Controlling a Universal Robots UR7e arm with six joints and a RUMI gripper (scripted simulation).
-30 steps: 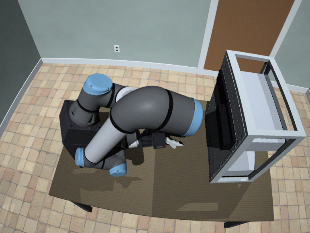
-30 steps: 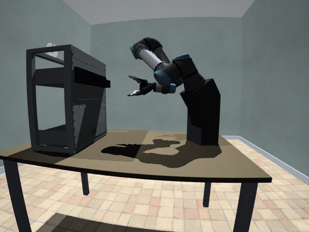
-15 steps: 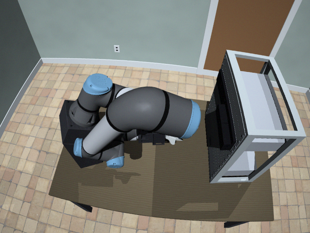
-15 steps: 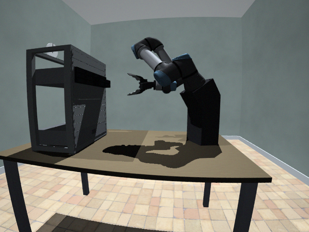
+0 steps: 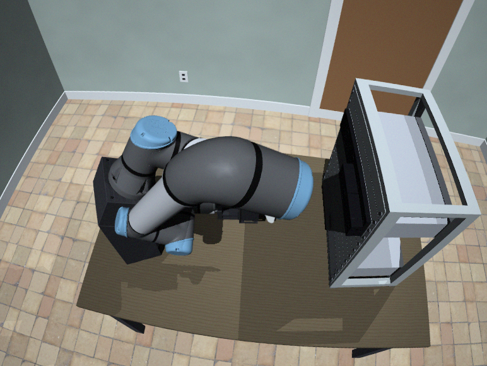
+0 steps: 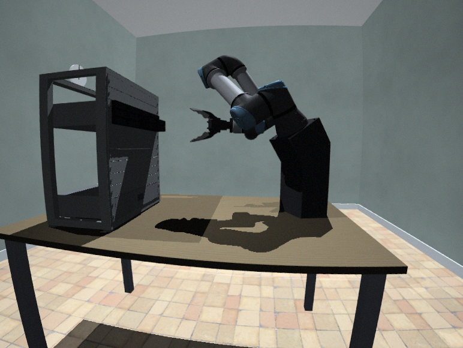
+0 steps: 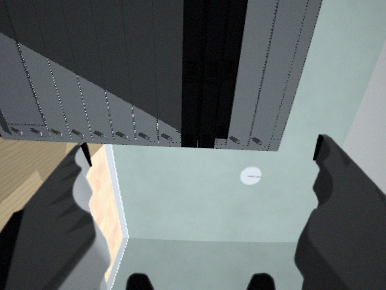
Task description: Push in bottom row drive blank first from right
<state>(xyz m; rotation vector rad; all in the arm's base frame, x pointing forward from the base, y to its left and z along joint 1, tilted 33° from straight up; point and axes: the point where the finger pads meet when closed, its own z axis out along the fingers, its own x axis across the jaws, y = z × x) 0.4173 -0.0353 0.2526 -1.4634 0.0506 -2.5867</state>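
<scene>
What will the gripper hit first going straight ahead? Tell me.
Probably the protruding blanks on the front of the rack; the open gripper faces them across a gap, though its sideways alignment is unclear.

Plain indoor test room: grey-green walls (image 6: 408, 112), tiled floor (image 5: 46, 173), brown door (image 5: 387, 47), wall socket (image 5: 183, 76). A lone wooden table (image 6: 299, 246) carries an arm pedestal (image 6: 304, 168) and equipment rack (image 6: 101, 149) (lab-like, sparsely furnished).

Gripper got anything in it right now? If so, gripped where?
Nothing held. The gripper hangs in the air short of the rack, jaws wide apart with only open space between them.
</scene>
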